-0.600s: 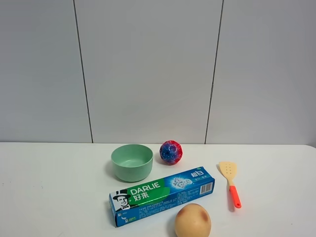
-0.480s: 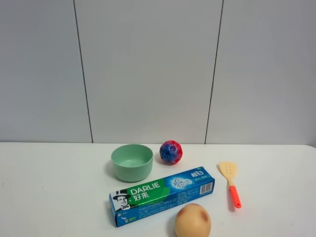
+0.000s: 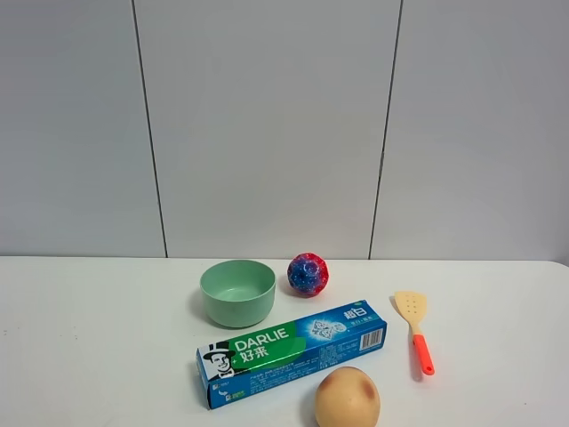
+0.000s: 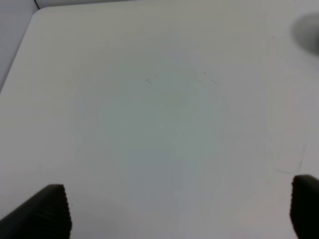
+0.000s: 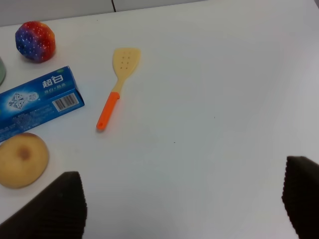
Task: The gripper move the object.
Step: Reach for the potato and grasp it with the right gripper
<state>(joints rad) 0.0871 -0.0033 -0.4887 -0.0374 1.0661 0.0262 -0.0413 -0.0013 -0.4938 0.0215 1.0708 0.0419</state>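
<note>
The tan-peach egg-shaped object point(image 3: 348, 399) with a reddish spot rests on the white table at the front, just below the toothpaste box. It also shows in the right wrist view point(image 5: 21, 159). My right gripper point(image 5: 182, 214) is open and empty, its dark fingertips point(image 5: 55, 209) wide apart, some way to the right of the object. My left gripper point(image 4: 179, 214) is open and empty over bare table, with one fingertip point(image 4: 42, 211) at each lower corner. Neither gripper shows in the exterior high view.
A blue and green toothpaste box point(image 3: 292, 352) lies in front of a green bowl point(image 3: 237, 292). A blue-and-red speckled ball point(image 3: 308, 273) sits beside the bowl. A yellow spatula with an orange handle point(image 3: 414, 330) lies at the right. A grey panelled wall stands behind the table.
</note>
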